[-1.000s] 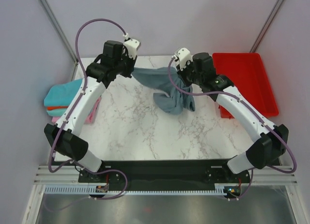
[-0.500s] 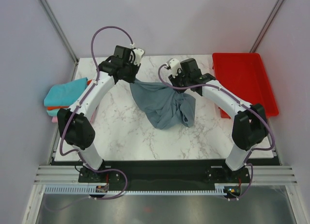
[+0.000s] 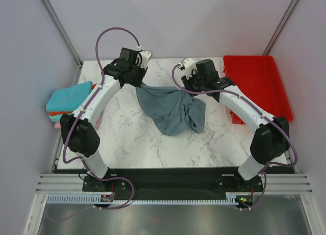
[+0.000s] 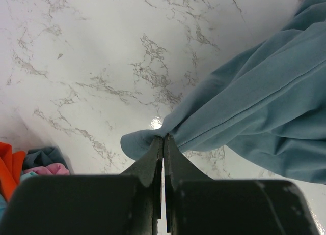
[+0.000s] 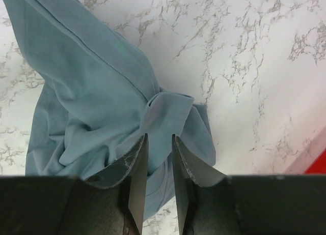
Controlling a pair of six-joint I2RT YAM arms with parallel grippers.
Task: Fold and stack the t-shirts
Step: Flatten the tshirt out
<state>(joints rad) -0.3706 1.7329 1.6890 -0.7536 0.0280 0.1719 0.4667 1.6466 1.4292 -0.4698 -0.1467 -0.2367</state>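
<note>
Table point(image 3: 132, 138): white marble-patterned top with grey veins; both arms are bolted at its near edge; everything below rests on or beside it.

Red tray point(image 3: 254, 82): plastic, shallow, at the far right edge of the table; well apart from the shirts; only a red corner point(image 5: 316, 166) shows in the right wrist view.

Grey-blue shirt point(image 3: 170, 110): the large slate one, unfolded and rumpled; lies on the far middle of the table between the two grippers; its far-left edge is gathered to a point at the left gripper, and the cloth fans out from there in long creases point(image 4: 265, 103); its right side is bunched into a knotted lump point(image 5: 168, 113) on the marble.

Folded stack: at the table's left edge, well apart from the grey-blue shirt; teal shirt point(image 3: 66, 98) on top; orange shirt point(image 3: 55, 113) as a thin line beneath; pink shirt point(image 3: 56, 124) lowest.

Left gripper point(image 4: 163, 138): fingers pressed together, pinching the gathered far-left edge of the grey-blue shirt; a small tongue of cloth sticks out past the tips.

Right gripper point(image 5: 159, 141): fingers parted by a narrow gap; hangs just over the bunched right side of the grey-blue shirt; nothing is pinched between them.
</note>
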